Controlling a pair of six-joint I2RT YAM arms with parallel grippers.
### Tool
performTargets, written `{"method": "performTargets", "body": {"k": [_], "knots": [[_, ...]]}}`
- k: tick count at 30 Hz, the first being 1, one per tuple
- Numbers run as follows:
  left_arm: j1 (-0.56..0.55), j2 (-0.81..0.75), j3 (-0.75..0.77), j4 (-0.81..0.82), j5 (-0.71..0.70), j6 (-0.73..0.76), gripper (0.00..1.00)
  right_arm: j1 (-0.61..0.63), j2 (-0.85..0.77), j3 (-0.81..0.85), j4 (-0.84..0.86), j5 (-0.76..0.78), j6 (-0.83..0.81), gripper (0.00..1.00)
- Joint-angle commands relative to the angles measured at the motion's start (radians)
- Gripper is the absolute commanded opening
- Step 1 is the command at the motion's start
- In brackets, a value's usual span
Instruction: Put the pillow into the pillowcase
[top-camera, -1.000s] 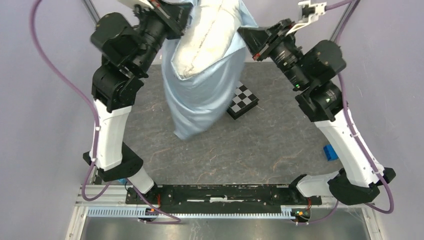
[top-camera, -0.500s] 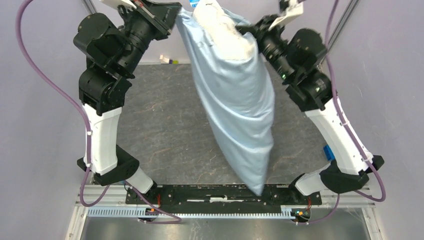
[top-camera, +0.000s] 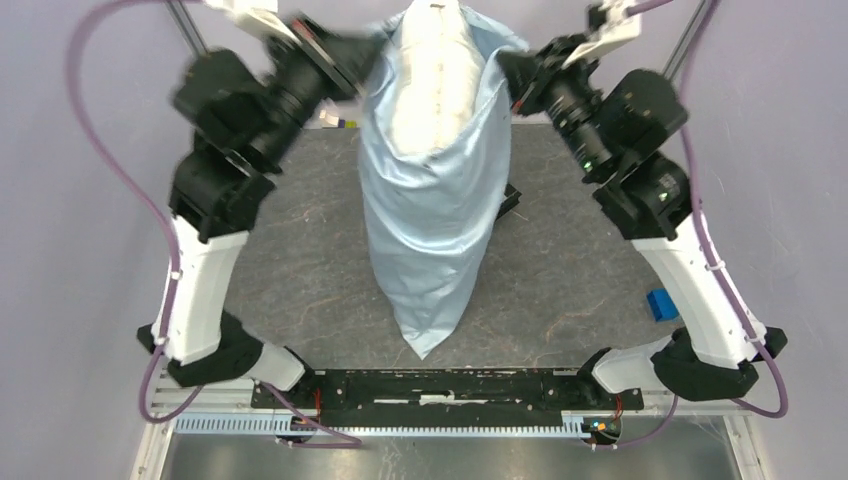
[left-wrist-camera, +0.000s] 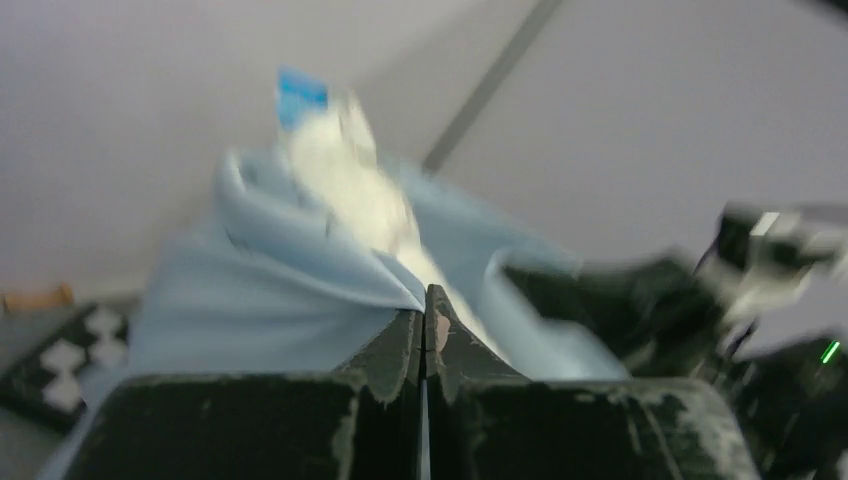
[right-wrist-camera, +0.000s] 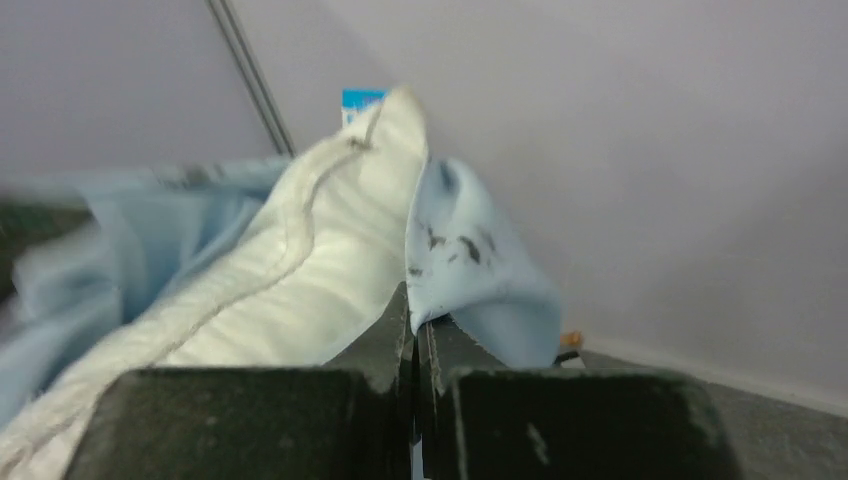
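Two clamped grips: left gripper and right gripper each pinch the pillowcase rim; the wrinkly pale-blue sack hangs aloft, plump cream pillow poking out (blue tag uppermost).

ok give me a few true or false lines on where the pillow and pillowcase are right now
1. The pillowcase hangs lifted, open end up. True.
2. The pillow is completely out of the pillowcase. False: it stands inside, its top poking out.
3. The left fingers and right fingers are both shut on pillowcase fabric. True.
4. The small blue block sits on the robot's left side. False: it is on the right side.
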Motion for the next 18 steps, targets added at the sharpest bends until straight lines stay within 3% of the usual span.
{"method": "performTargets", "body": {"k": [1, 3, 6, 7, 9, 12, 14, 16, 18], "knots": [[0.127, 0.15, 0.546, -0.035, -0.133, 0.028, 0.03, 0.134, -0.146, -0.231, 0.206, 0.072, -0.038, 0.0], [0.136, 0.158, 0.556, -0.024, -0.129, -0.002, 0.03, 0.134, -0.139, -0.203, 0.177, 0.116, -0.069, 0.0], [0.108, 0.039, 0.195, 0.13, 0.137, -0.144, 0.03, 0.091, -0.07, -0.029, 0.111, 0.223, -0.147, 0.0], [0.03, 0.023, 0.11, 0.154, 0.16, -0.125, 0.03, 0.04, -0.043, 0.037, 0.091, 0.208, -0.136, 0.0], [-0.082, 0.057, 0.148, 0.071, 0.102, -0.024, 0.03, -0.012, -0.021, 0.094, 0.097, 0.171, -0.116, 0.0], [-0.06, 0.161, 0.375, -0.038, -0.006, 0.047, 0.03, -0.013, -0.036, 0.07, 0.123, 0.078, -0.06, 0.0], [0.011, 0.2, 0.491, -0.036, -0.012, 0.021, 0.03, -0.013, -0.077, 0.017, 0.157, 0.024, -0.032, 0.0], [0.033, 0.195, 0.456, 0.024, 0.021, -0.021, 0.03, -0.013, -0.138, -0.041, 0.21, 0.094, -0.054, 0.0], [-0.019, 0.198, 0.367, 0.098, 0.125, -0.071, 0.03, -0.013, -0.165, -0.02, 0.239, 0.165, -0.098, 0.0]]}}
